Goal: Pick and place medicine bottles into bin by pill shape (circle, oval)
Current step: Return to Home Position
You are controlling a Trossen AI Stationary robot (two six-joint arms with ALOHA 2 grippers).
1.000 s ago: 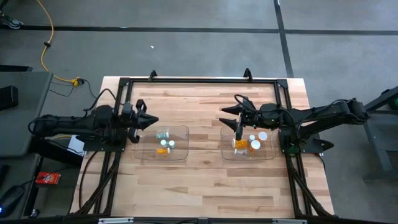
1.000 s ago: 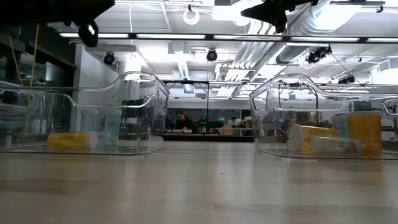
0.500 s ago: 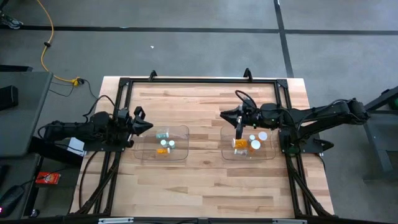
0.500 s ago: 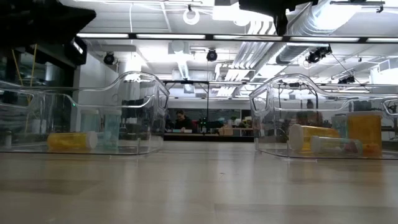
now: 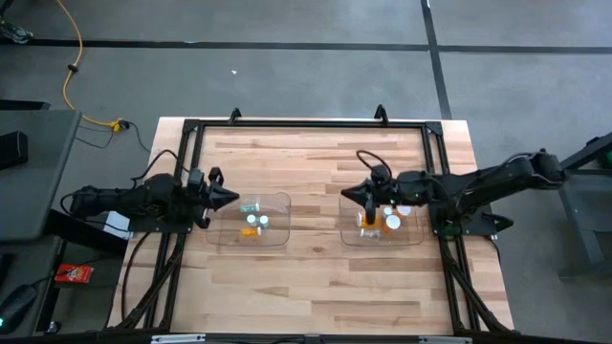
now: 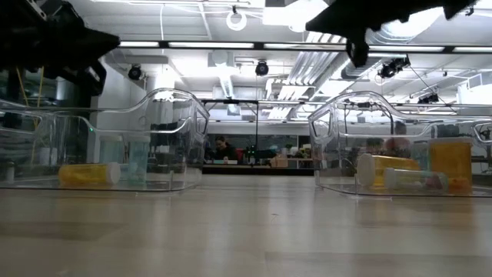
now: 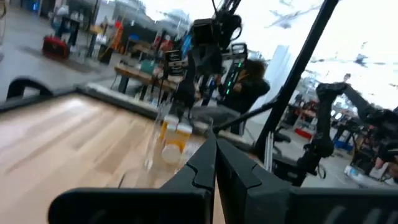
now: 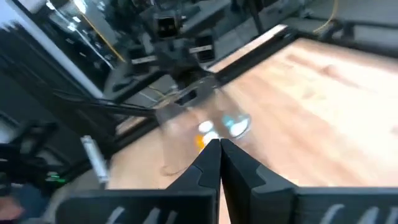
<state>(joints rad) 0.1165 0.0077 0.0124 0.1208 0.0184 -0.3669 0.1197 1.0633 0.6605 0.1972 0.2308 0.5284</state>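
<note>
Two clear bins stand on the wooden table. The left bin (image 5: 251, 221) holds medicine bottles: a teal one (image 5: 251, 206), an amber one (image 5: 251, 232) and two showing white caps. The right bin (image 5: 381, 223) holds an amber bottle (image 5: 368, 222) and three white-capped ones (image 5: 393, 223). My left gripper (image 5: 232, 198) is shut and empty, just left of the left bin. My right gripper (image 5: 346, 192) is shut and empty, above the right bin's left rim. In the low view, bottles lie and stand on both bin floors (image 6: 88, 173) (image 6: 450, 162).
A black frame (image 5: 306, 123) runs along the table's far edge and down both sides. Bare wood lies between the two bins (image 5: 316, 225) and along the near edge. Each wrist view shows the other bin and the other arm across the table (image 7: 171, 134) (image 8: 193, 121).
My right gripper has shut on nothing and shifted a little toward the near edge and down. My left gripper, shut throughout, has drawn back a little toward the table's left edge and come down. The bottles and bins have stayed put.
</note>
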